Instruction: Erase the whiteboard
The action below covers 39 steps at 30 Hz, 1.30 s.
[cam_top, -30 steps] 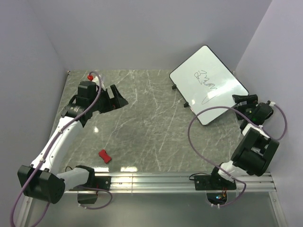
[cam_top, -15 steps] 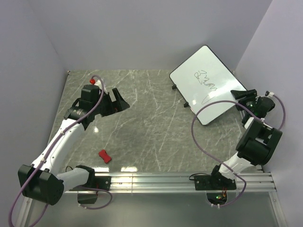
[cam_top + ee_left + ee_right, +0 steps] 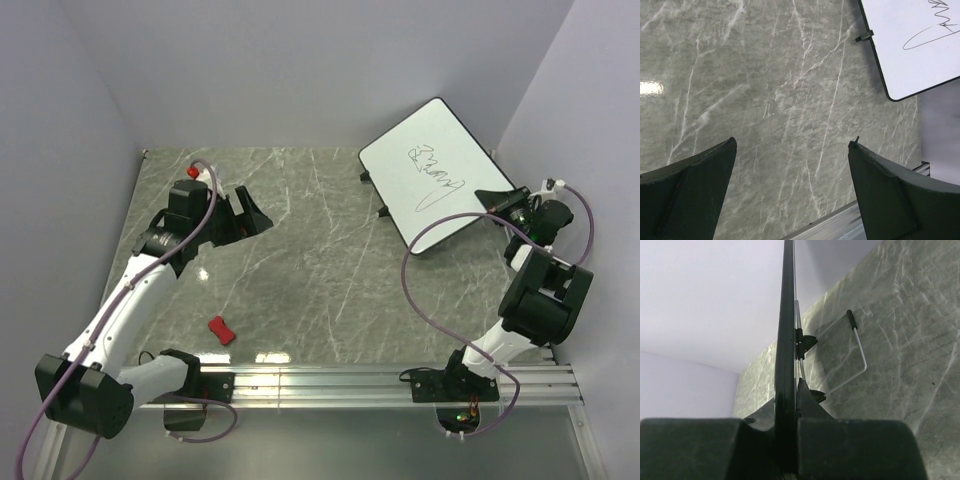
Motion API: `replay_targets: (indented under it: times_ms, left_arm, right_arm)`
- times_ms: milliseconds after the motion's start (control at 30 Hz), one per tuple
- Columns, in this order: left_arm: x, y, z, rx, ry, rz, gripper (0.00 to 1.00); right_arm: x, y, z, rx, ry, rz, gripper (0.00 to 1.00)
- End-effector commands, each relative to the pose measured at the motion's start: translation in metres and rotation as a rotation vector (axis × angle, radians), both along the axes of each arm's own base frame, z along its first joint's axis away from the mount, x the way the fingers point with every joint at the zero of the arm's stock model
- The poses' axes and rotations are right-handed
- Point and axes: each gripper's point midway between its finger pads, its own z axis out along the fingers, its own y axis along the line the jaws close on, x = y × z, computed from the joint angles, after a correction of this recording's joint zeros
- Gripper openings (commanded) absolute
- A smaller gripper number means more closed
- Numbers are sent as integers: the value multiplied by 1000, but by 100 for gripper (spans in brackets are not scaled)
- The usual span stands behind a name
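The whiteboard lies at the back right of the marble table, white with a thin black rim and black scribbles. My right gripper is shut on its right edge. In the right wrist view the whiteboard shows edge-on, pinched in the right gripper. My left gripper hangs open over the left middle of the table, with nothing between its fingers. The left wrist view has the left gripper over bare marble and a corner of the whiteboard at the top right.
A small red eraser block lies on the table near the front left. A wire stand sticks out under the board. An aluminium rail runs along the near edge. Walls close in at the back and both sides.
My right gripper has moved onto the board's right edge and shut on it. The board has shifted a little toward the left and back. The left arm moved slightly.
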Motion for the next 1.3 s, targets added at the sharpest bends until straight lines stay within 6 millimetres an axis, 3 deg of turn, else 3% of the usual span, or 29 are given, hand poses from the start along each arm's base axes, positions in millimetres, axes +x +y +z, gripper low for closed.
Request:
replay_targets:
  times_ms: [0,200,400,467,600,767,867,1033,1133,1267]
  left_arm:
    - [-4,1,15,-19,-51,10,99]
    - [-6,3,18,-29,-65,30,99]
    - [-6,4,14,-45,-70,44,99]
    - [-6,3,14,-54,-71,45,99]
    - [-6,4,9,-45,-68,53,99]
    - [-4,16,-3,24,-43,95,99]
    - [-9,41,-20,114,25,213,99]
    - [-34,78,-49,238,172,385,99]
    - [-55,86,-68,237,265,448,98]
    - [-82,84,-93,218,378,500,97]
  right_arm:
    - [3,10,-18,25,94,-26,0]
    - [-2,48,-17,24,105,62,0]
    - [-27,129,-29,16,134,249,0]
    - [-37,157,-24,21,121,303,0]
    - [-64,195,-32,56,136,383,0]
    - [-89,221,-30,65,141,462,0]
    - [-106,233,-23,62,137,499,0]
    - [-134,237,-10,41,121,529,0]
    - [-152,247,-8,31,127,577,0]
    - [-160,247,-11,3,152,573,0]
